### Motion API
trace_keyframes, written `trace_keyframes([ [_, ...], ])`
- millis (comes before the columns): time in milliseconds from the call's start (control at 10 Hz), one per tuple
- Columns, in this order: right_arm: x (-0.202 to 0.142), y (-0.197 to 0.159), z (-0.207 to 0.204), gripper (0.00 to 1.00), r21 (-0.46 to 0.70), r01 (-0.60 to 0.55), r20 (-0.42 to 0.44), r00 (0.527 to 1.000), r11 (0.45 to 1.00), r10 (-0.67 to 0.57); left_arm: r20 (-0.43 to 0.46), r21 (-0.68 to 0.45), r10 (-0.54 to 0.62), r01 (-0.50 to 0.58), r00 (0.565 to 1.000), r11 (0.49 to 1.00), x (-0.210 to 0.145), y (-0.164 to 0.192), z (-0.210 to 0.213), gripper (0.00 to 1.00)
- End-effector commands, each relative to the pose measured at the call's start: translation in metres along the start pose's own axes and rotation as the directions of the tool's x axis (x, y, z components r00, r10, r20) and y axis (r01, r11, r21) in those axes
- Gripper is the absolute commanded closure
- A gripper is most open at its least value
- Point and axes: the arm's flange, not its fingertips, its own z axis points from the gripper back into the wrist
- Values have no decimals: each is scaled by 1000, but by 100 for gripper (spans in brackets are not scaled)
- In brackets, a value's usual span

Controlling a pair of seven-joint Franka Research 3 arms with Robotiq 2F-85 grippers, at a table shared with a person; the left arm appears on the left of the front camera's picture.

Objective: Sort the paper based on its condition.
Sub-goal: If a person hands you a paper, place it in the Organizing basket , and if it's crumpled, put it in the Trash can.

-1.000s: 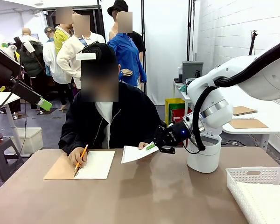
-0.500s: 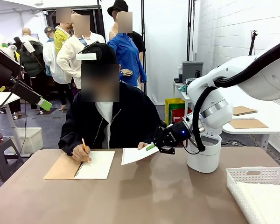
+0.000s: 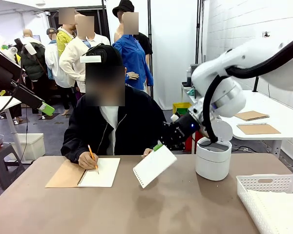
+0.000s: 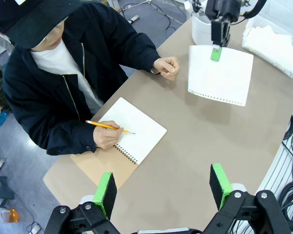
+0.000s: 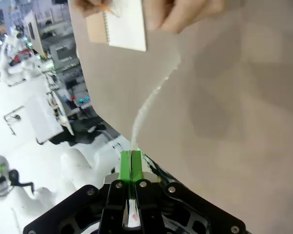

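A white sheet of paper (image 3: 154,166) with a torn, perforated bottom edge hangs tilted above the table. My right gripper (image 3: 158,146) is shut on its top edge. The left wrist view shows the same paper (image 4: 219,74) under the right gripper (image 4: 216,51), apart from the person's fist (image 4: 167,67). In the right wrist view the green pads (image 5: 126,164) of the right gripper (image 5: 132,155) press together on the sheet (image 5: 151,102), seen edge-on. My left gripper (image 4: 162,187) is open and high above the table, holding nothing; one green pad (image 3: 46,108) of it shows at the far left.
The person writes with a pencil (image 3: 92,158) in a spiral notebook (image 3: 102,172) at the table's left. A white lidded bin (image 3: 213,157) stands at the right. A white basket (image 3: 245,187) holding white sheets sits at the near right corner.
My right gripper has risen and turned, lifting the paper from nearly flat beside the person's hand to hanging tilted over the table. The person's pencil hand shifted slightly on the notebook.
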Motion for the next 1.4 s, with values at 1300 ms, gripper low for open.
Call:
trace_keyframes([
  [1300, -176, 68, 178, 100, -770, -96, 204, 899, 631, 387, -2, -2, 11, -11, 1000, 1000, 1, -1, 0, 0],
])
